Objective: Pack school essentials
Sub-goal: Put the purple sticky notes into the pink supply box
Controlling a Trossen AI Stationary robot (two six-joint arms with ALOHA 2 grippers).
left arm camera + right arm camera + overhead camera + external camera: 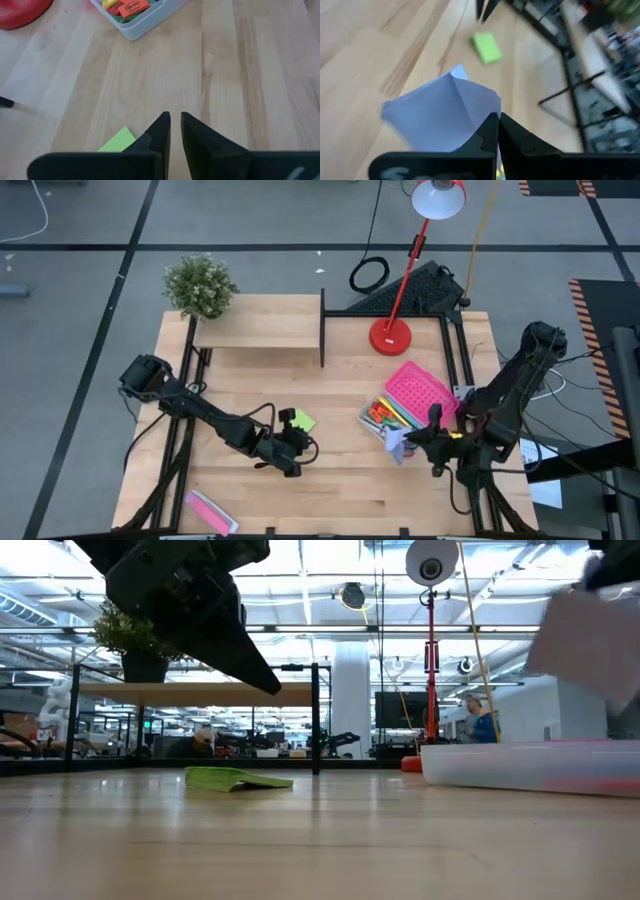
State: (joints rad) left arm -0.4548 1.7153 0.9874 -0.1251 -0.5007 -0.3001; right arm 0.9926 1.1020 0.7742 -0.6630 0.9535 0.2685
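Observation:
A pale-blue sticky-note pad (440, 115) hangs lifted above the table with my right gripper (498, 125) shut on it, just near of the clear box (372, 423). That box holds coloured stationery (385, 416), and orange blocks (127, 6) show in it. A green sticky-note pad (304, 421) lies flat on the table's middle. My left gripper (290, 420) hovers beside it, fingers (162, 127) close together with nothing between them. The green pad (117, 141) shows just past the left fingers. My right gripper pinches the pale-blue pad by one edge (485, 117) between its two fingers. The sheets bend and fan out in front of the fingers. The pad (394, 442) is lifted clear of the table; in the low view it is a blurred pale shape (590, 640) high up.
A pink perforated lid (420, 390) leans on the box's far right side. A red desk lamp (390, 335) stands behind it. A shelf (260, 330) and a plant (200, 285) sit at the far left. A pink-and-white packet (210, 512) lies near the front left edge.

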